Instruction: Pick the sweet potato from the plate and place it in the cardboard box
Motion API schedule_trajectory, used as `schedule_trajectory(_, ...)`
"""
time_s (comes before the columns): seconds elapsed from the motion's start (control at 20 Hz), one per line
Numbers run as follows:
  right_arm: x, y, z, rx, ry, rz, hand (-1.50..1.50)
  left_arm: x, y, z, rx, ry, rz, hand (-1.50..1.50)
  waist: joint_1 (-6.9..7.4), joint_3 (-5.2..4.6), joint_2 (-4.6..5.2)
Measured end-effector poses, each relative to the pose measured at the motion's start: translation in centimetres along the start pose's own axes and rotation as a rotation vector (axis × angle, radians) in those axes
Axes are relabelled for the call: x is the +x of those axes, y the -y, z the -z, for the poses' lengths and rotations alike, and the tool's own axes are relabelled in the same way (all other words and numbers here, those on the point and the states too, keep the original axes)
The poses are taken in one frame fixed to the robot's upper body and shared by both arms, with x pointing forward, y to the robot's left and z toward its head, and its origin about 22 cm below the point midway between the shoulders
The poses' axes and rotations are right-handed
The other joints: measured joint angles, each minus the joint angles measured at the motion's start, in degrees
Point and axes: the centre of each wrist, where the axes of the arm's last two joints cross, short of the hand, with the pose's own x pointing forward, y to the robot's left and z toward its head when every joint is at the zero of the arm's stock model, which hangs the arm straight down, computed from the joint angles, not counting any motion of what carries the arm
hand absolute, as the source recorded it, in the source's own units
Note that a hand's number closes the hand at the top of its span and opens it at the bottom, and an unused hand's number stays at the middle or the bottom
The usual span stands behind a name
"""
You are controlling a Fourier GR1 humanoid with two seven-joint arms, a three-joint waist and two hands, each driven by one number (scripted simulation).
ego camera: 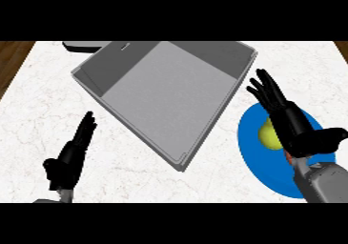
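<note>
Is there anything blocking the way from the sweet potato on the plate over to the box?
Nothing visible lies on the counter between the blue plate and the grey box. The right hand hangs open over the sweet potato, partly hiding it. The box's near wall would have to be cleared.

sweet potato [267, 135]: reddish lump, lying on the plate, partly hidden.
plate [257, 152]: blue, round, flat on the counter, right of the box.
cardboard box [162, 90]: grey, open-topped, set at an angle.

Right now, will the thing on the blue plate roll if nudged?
Probably: the yellow-green item looks rounded, so it could roll. The blue plate looks shallow, so it may not stop it. The right hand hides part of it.
</note>
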Motion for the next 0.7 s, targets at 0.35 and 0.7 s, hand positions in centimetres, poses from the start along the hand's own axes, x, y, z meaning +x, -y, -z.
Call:
schedule_trajectory(0.35, 0.9, 7.7, 1.2, -0.325, 0.058, -0.088, 1.50, 1.4, -3.1, 1.0, 0.087, 0.007, 0.146, 0.00, -0.36, -1.31, 0.10)
schedule_trajectory(0.7, -3.0, 11.6, -1.7, -0.802, -0.046, -0.157, -1.50, 2.4, -3.9, 1.2, 0.104, -0.033, 0.188, 0.00, -0.52, -1.22, -0.25)
